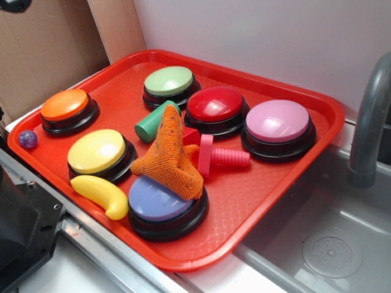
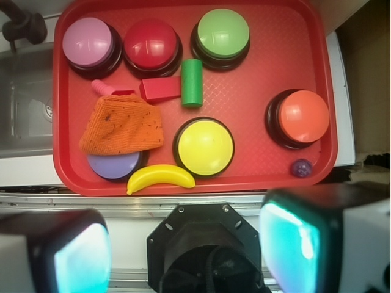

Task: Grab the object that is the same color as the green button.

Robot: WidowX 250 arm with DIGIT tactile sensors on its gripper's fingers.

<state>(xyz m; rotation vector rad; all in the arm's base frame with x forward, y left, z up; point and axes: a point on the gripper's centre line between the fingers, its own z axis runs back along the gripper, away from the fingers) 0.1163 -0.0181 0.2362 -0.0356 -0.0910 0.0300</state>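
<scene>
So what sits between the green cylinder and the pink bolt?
A red block, clearest in the wrist view, lies between the green cylinder and the pink bolt; the orange cloth overlaps nearby.

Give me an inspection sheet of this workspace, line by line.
Surface: red tray beside a grey sink.
Job's things: green cylinder lying on its side, just in front of the green button, free on top.
Clutter: pink, red, orange, yellow and purple buttons; orange cloth draped over the purple button; banana; red block; pink bolt; small purple ball.
Grippers: gripper open, back from the tray's near edge, holding nothing.
Cables: nothing seen.
Surroundings: grey faucet, white wall, cardboard behind.
</scene>
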